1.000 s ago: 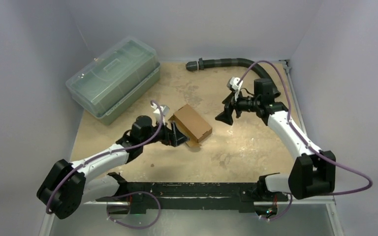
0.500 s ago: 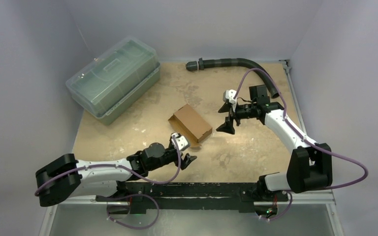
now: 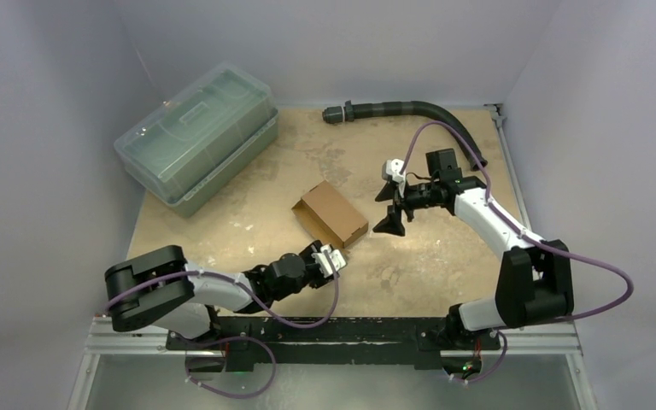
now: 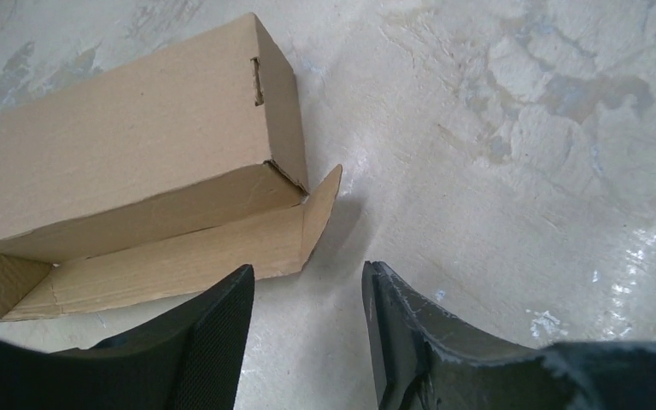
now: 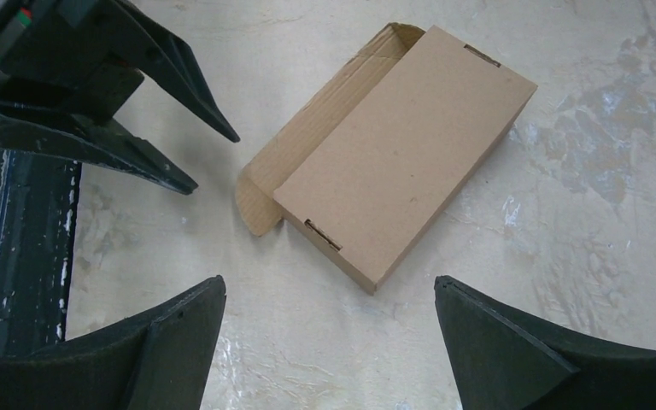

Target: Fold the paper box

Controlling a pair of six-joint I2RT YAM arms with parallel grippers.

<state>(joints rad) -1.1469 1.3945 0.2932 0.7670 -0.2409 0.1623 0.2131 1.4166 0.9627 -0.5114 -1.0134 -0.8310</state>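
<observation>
A mottled beige tabletop [image 3: 444, 248], walled in pale grey, is your stage. Near its centre lies the plain brown cardboard paper box [image 3: 333, 213], flat on its broad face. One long flap is splayed onto the table along its 7 o'clock side, not yet tucked.

Your left gripper [image 3: 331, 259] sits low at 6 o'clock of the carton, just short of that loose flap. Its black fingers [image 4: 213, 333] are partway apart and hold nothing, placed, it seems, to catch the flap's edge. Your right gripper [image 3: 390, 207] hovers at 3 o'clock, clear of the carton, jaws spread wide and empty, likely ready to brace it.

What shows of the box's inside under the flap looks bare. The large clear greenish lidded plastic bin [image 3: 196, 137] stands at 10 o'clock, lid on; its contents cannot be made out. A black ribbed hose [image 3: 393, 108] lies along the far edge at 1 o'clock.
</observation>
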